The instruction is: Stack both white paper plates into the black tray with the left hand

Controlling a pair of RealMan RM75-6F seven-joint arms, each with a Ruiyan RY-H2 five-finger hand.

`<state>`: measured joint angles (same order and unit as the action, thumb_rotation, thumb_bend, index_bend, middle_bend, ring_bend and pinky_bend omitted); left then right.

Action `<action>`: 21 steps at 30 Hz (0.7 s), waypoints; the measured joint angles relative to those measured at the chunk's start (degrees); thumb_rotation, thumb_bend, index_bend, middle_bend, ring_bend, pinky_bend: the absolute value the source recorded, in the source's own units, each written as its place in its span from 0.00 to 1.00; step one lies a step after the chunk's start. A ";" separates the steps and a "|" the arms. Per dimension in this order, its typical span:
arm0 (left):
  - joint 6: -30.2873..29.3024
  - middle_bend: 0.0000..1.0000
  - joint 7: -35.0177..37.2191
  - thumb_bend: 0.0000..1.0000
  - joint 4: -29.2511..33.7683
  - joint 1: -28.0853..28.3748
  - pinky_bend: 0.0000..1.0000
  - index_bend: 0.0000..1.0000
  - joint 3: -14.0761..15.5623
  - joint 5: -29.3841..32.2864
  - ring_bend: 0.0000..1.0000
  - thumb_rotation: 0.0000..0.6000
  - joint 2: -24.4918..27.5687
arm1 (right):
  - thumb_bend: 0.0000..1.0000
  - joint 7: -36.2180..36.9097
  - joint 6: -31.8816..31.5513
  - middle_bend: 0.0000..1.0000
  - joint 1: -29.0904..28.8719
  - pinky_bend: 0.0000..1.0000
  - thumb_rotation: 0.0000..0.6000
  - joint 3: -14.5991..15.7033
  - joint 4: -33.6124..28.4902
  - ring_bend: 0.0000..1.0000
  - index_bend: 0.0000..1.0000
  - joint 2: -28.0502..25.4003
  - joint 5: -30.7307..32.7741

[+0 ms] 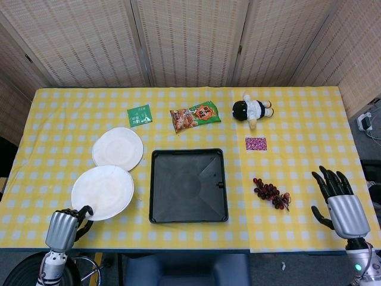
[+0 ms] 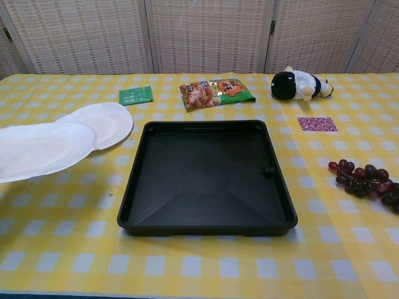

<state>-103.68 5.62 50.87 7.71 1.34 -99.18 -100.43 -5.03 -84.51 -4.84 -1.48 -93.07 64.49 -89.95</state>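
tablecloth [image 1: 297, 113]: I see yellow and white checks across it
tray [image 2: 206, 221]: black
nearer paper plate [image 1: 102, 192]: white
farther paper plate [image 1: 118, 149]: white
left hand [image 1: 62, 229]: I read a silver back with black fingers
right hand [image 1: 340, 208]: silver back, black fingers
grapes [image 1: 271, 193]: dark red
snack bag [image 1: 195, 116]: green and orange
small packet [image 1: 140, 115]: green
plush toy [image 1: 252, 110]: black head, white body
card [image 1: 256, 143]: pink, speckled pattern
screens [image 1: 190, 42]: beige woven
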 measured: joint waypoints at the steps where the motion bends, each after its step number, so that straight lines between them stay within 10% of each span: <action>1: -0.14 1.00 -0.51 0.48 1.09 0.12 1.00 0.64 0.01 -0.27 1.00 1.00 0.36 | 0.37 0.06 -0.01 0.00 0.00 0.00 1.00 0.03 0.00 0.00 0.00 -0.01 -0.06; 21: 9.53 1.00 -8.91 0.48 11.56 10.46 1.00 0.64 -1.61 -4.74 1.00 1.00 -2.13 | 0.37 1.08 -0.79 0.00 0.33 0.00 1.00 0.20 -0.19 0.00 0.00 -0.61 -0.65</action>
<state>-94.15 -3.29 62.42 18.17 -0.26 -103.92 -102.56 -3.95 -85.30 -4.51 -1.27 -93.26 63.88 -90.60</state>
